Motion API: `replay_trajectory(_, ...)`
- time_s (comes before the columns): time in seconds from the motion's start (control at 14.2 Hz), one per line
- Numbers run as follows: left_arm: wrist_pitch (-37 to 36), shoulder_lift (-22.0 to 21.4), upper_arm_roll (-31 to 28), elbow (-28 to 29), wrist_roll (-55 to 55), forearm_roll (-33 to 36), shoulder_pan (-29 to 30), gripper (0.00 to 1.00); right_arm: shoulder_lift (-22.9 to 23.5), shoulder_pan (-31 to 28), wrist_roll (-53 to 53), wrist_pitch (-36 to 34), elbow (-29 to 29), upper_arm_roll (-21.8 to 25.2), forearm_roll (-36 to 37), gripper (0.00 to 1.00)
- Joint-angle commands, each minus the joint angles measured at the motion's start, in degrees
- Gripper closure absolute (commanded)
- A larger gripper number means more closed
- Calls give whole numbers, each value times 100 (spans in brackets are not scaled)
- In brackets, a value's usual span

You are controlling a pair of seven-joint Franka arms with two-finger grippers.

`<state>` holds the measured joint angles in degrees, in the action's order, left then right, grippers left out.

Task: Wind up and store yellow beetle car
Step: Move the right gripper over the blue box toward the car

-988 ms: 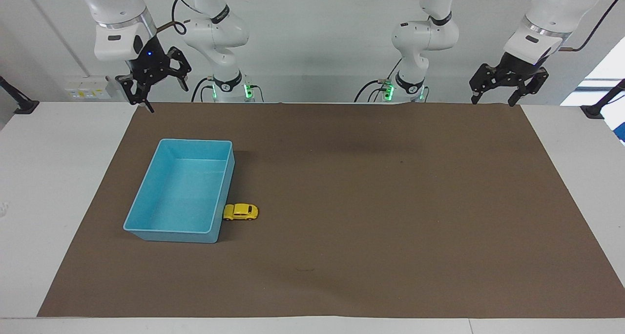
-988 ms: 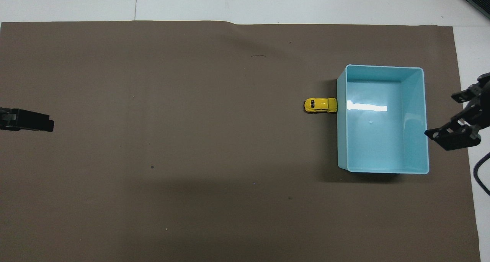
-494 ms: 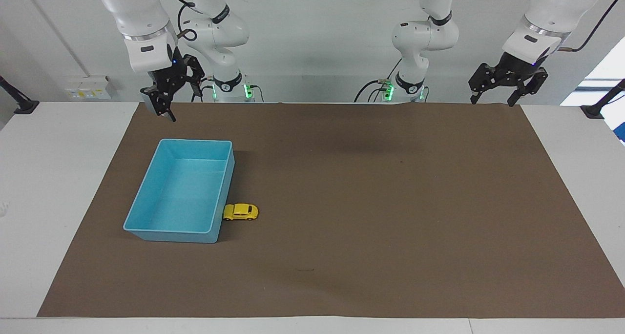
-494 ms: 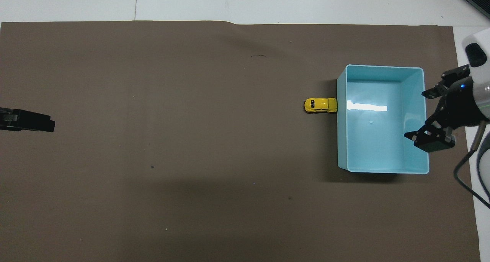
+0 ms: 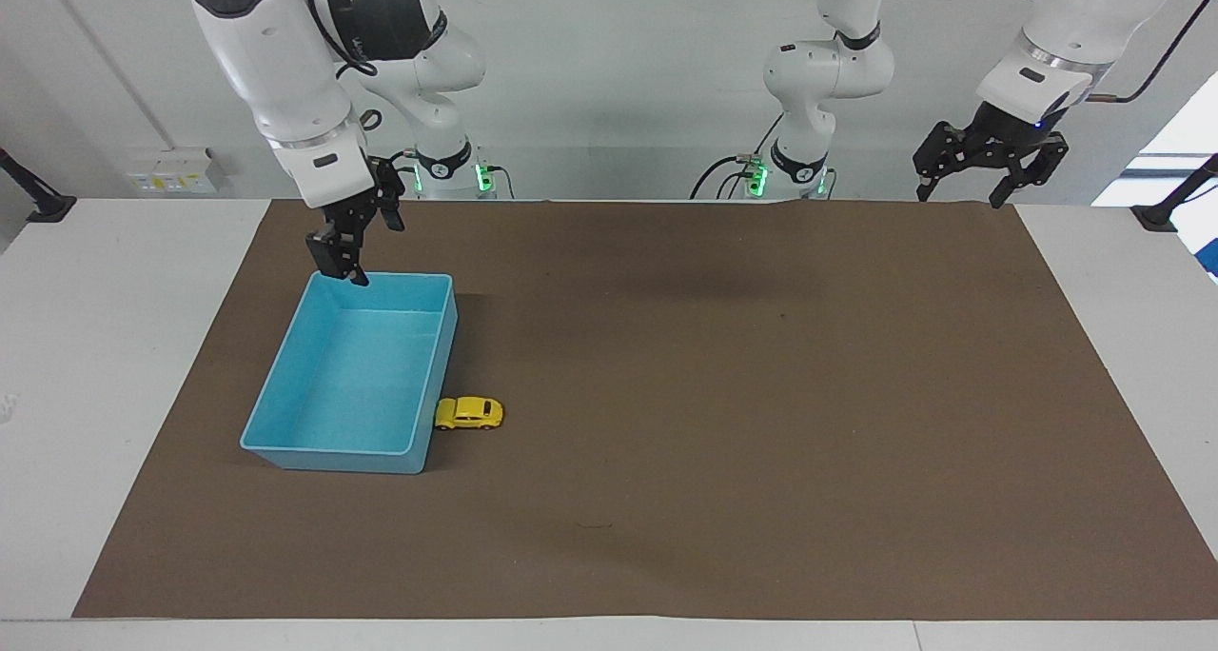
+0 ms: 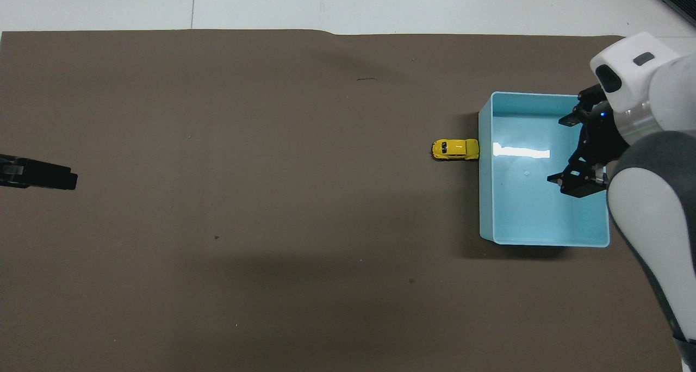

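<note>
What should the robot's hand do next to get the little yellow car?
Probably carry the right gripper, open and empty above the blue bin, across to just over the yellow beetle car. The car sits untouched on the mat against the bin's outside wall. The left gripper waits open at its own end.

Arms: two, glossy white rounded shells, dark grey bands at joints.
Grippers: right gripper [image 5: 354, 242] and left gripper [image 5: 985, 170], black linkage fingers.
Lights: green at both bases, small blue dot by each wrist.
Cables: black, looping along the upper links.
</note>
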<state>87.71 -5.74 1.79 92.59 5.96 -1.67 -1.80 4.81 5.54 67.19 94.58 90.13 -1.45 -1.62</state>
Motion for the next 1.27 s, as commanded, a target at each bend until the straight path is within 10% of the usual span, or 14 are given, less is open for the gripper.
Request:
replay_trajectory(0.0,-105,-76,-12,14,72,53,4,0,169,87,346,209,30,-66,-93,0)
replay_trajectory(1.2,-96,-76,-64,5,72,53,57,0,845,413,1147,1062,444,-66,91,0)
